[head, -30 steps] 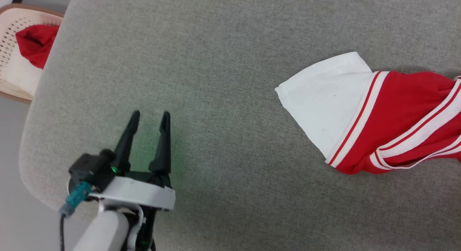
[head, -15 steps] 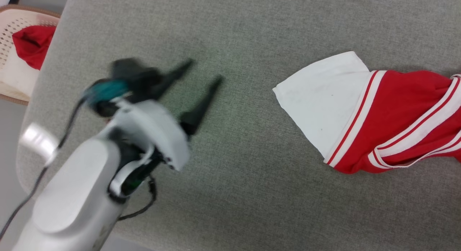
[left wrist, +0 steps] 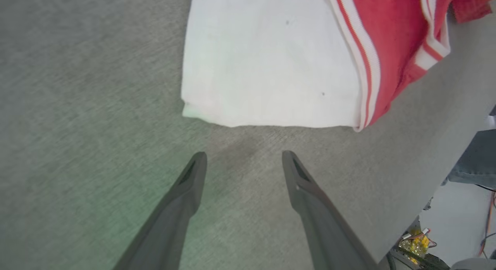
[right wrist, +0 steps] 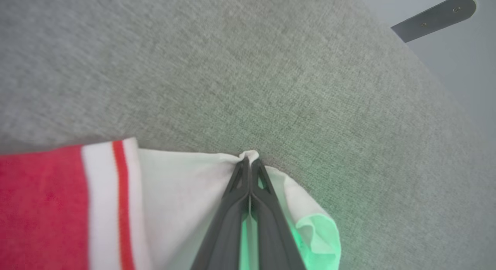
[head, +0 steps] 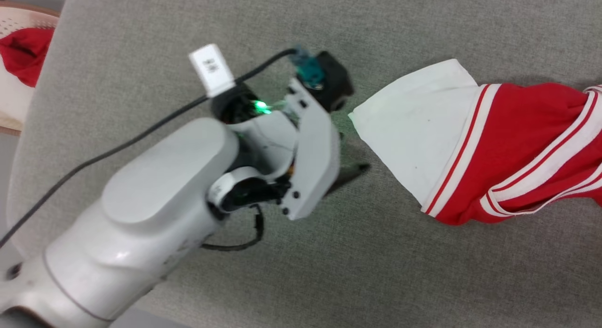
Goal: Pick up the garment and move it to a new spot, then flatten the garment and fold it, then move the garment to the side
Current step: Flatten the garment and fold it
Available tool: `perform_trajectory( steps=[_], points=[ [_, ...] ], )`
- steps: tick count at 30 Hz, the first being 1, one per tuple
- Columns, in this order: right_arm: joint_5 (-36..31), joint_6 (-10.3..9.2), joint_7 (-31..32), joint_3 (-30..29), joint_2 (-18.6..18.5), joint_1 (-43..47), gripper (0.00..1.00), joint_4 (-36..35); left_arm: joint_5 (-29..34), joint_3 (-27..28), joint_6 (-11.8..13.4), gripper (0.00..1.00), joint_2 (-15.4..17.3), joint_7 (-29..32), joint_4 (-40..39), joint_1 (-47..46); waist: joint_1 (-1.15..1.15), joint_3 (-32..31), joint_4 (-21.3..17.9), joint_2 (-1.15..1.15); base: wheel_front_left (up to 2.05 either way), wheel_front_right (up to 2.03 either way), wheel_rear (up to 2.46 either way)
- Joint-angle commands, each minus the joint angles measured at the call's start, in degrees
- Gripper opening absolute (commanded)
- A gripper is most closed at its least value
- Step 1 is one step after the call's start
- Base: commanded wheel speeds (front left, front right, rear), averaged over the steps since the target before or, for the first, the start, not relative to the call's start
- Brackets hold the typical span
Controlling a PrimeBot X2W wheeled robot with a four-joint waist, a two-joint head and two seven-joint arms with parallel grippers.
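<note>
I see red jersey (head: pixel 517 144) bunched on grey woven bench (head: pixel 376 271). My right claw (right wrist: pixel 248 163) pinches its soft white sleeve edge; left claw (left wrist: pixel 244 155) gapes wide, just short of straight hem.

garment (head: pixel 517 144): soft matt cloth | table (head: pixel 376 271): rough woven fabric | forearm (head: pixel 160 177): glossy, perhaps plastic

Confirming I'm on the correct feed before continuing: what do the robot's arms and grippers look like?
The left arm's glossy pale-grey rounded forearm carries a black cable with a white printed tag, a teal connector and a green light. The left gripper and right gripper each have two long, tapering dark-grey fingers.
</note>
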Motion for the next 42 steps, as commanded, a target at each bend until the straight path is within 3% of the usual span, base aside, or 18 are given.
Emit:
perform_trajectory(
  steps=[1, 22, 23, 25, 32, 38, 42],
  points=[
    [-0.01, -0.09, 0.17, 2.16, 1.76, 2.6, 0.0, 2.16, -1.46, -0.98, -0.13, 1.0, -0.72, 0.2, 0.67, -0.97, 0.0, 0.22, -0.22, 0.0, 0.0, 0.0, 0.0],
    [1.28, -0.08, -1.03, 4.87, 2.96, 0.11, 0.0, 3.1, -12.7, -15.62, -0.14, 1.0, -9.05, -4.21, 13.97, -8.88, 0.0, 2.11, -1.49, 0.0, 0.0, 0.0, 0.0],
    [1.3, -0.08, -1.18, 4.92, 3.03, 0.01, 0.0, 3.12, -13.51, -15.95, -0.14, 0.63, -9.49, -4.47, 14.43, -8.87, 0.0, 2.16, -1.59, 0.0, 0.0, 0.0, 0.0],
    [1.27, -0.08, -1.43, 5.08, 3.28, -0.28, 0.0, 3.17, -15.2, -16.36, -0.15, 0.0, -10.2, -4.91, 14.86, -8.77, 0.0, 2.25, -1.85, 0.0, 0.0, 0.0, 0.0],
    [2.2, -0.06, -3.93, 4.62, 4.74, -0.54, 0.0, 4.13, -18.13, -16.52, -0.07, 0.0, -9.03, -8.07, 16.18, -9.94, 0.0, 0.87, -2.78, 0.0, 0.0, 0.0, 0.0],
    [6.11, 0.12, -8.89, 0.93, 6.43, -1.71, 0.0, 4.78, -20.97, -12.72, -0.07, 0.0, -6.07, -14.44, 16.28, -11.7, 0.0, -2.75, -4.26, 0.0, 0.0, 0.0, 0.0],
    [7.26, -0.04, -10.98, -0.85, 5.05, -2.67, 0.0, 4.78, -23.05, -9.19, -0.07, 0.0, -3.39, -18.03, 16.26, -13.21, 0.0, -5.5, -5.63, 0.0, 0.0, 0.0, 0.0]
  ],
)
